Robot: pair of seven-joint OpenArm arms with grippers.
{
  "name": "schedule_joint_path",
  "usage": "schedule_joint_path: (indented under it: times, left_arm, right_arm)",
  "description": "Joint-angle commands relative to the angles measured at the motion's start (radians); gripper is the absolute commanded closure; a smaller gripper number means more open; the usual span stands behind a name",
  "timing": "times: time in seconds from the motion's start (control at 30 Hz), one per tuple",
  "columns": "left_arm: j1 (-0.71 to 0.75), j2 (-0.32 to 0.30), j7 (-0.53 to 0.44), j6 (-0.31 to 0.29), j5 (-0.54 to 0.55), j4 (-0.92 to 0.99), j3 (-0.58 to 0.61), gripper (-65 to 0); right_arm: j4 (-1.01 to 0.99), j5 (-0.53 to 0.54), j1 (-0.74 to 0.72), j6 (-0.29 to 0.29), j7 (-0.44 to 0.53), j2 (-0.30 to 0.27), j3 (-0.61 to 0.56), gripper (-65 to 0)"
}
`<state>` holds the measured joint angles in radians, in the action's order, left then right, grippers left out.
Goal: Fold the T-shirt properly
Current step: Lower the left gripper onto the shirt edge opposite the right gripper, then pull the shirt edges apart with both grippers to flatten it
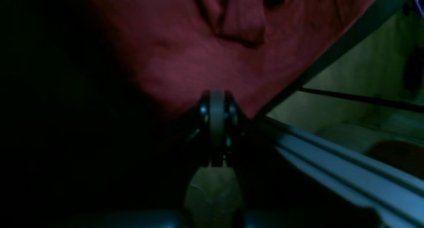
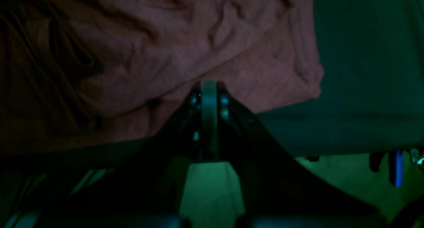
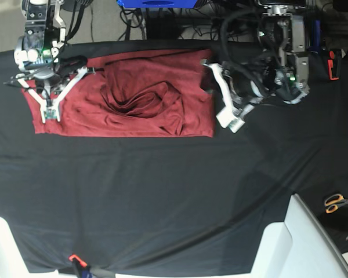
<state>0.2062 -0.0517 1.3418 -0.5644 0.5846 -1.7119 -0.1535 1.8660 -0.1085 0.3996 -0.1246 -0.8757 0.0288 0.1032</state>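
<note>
— While both arms hung over the far strip of the black table cover [image 3: 162, 191], where did the T-shirt [image 3: 133, 101] lie?

— It was spread flat across that strip, with loose cloth bunched at its middle. The right gripper [image 3: 49, 116] was over one end of it, the left gripper [image 3: 232, 123] just past the opposite edge.

— Clenched, or grasping cloth?

— Both were clenched tight. In the wrist views each set of tips met the red cloth, but I couldn't tell whether any was pinched between them.

— So how would the fold go well?

— I judged each should take one layer right at an edge ahead of its tips, then lift evenly together, so that bunched middle smoothed out.
</note>
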Motion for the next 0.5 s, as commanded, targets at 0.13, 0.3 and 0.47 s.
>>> schedule_joint_path:
  times: [0.13,0.3,0.47]
  left_arm:
    - [-0.012,0.014,-0.023,0.001,0.021,0.020,0.001,0.0]
    - [-0.040,0.016,-0.035,0.001,0.019,0.022,0.002,0.0]
    - [-0.083,0.022,-0.038,0.002,0.013,0.075,0.002,0.0]
  right_arm:
    - [0.021,-0.004,0.006,0.001,0.014,0.000,0.003,-0.2]
    - [0.021,-0.004,0.006,0.001,0.014,0.004,0.003,-0.2]
    - [0.021,-0.004,0.002,0.001,0.014,0.004,0.003,-0.2]
